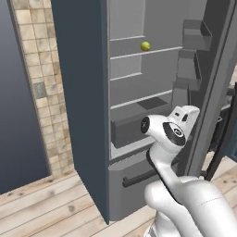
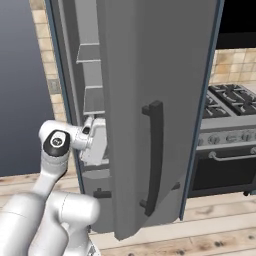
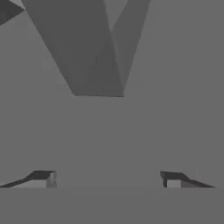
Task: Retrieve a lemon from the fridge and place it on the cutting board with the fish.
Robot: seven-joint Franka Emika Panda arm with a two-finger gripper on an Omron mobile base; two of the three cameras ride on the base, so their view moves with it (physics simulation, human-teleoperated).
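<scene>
Gripper (image 3: 107, 179) wide apart (nothing held), facing fridge (image 3: 131, 131).

A home kitchen is indicated by an open fridge (image 1: 139, 92), a stove (image 2: 232, 130), tiled wall (image 1: 39, 69) and wooden floor (image 1: 41, 203).

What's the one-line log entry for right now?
fridge: open | lemon: on upper shelf, untouched | gripper: open, empty, low at inner side of fridge door

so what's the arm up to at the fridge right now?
The fridge door stands open, and the arm has its gripper low at the inner side of the door, fingertips apart with nothing between them. The lemon sits untouched on a shelf near the top, well above the hand. No grasp yet, so the fetch is only beginning.
</scene>
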